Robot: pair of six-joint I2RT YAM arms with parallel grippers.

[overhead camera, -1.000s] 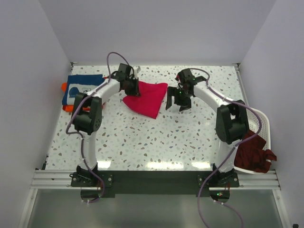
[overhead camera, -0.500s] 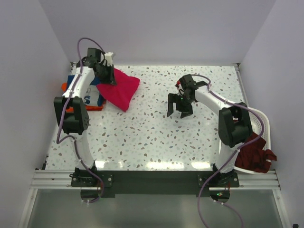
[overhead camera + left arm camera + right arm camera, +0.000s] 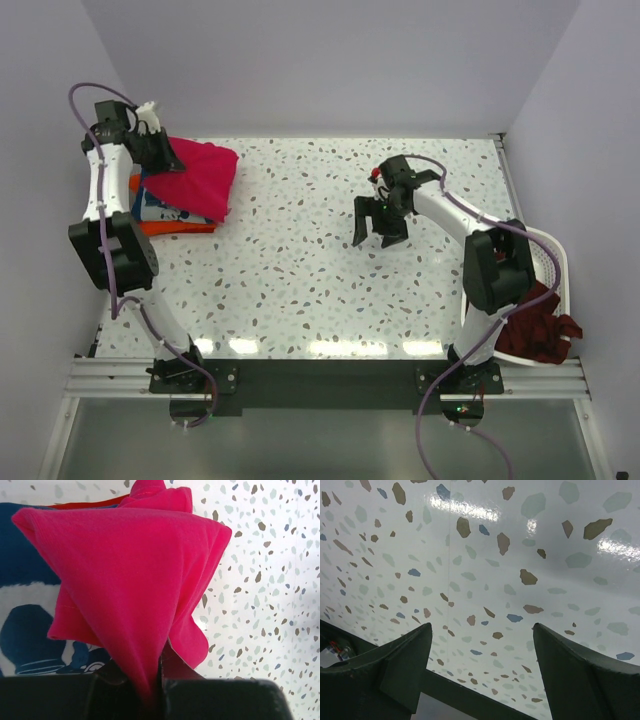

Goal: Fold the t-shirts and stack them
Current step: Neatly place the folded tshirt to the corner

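Partway through stacking.
Pinching folded crimson-pink cloth t-shirt (image 3: 198, 176) in left gripper (image 3: 163, 160) over navy printed shirt (image 3: 158, 203) on orange shirt (image 3: 178, 227), far left; right gripper (image 3: 378, 232) spread, empty; crumpled maroon shirts (image 3: 535, 325) left in white plastic basket (image 3: 558, 262).

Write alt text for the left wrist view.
The left pincer is shut on a bunched crimson-pink t-shirt that fills most of the frame. Behind it lie a navy t-shirt with white print and the speckled table.
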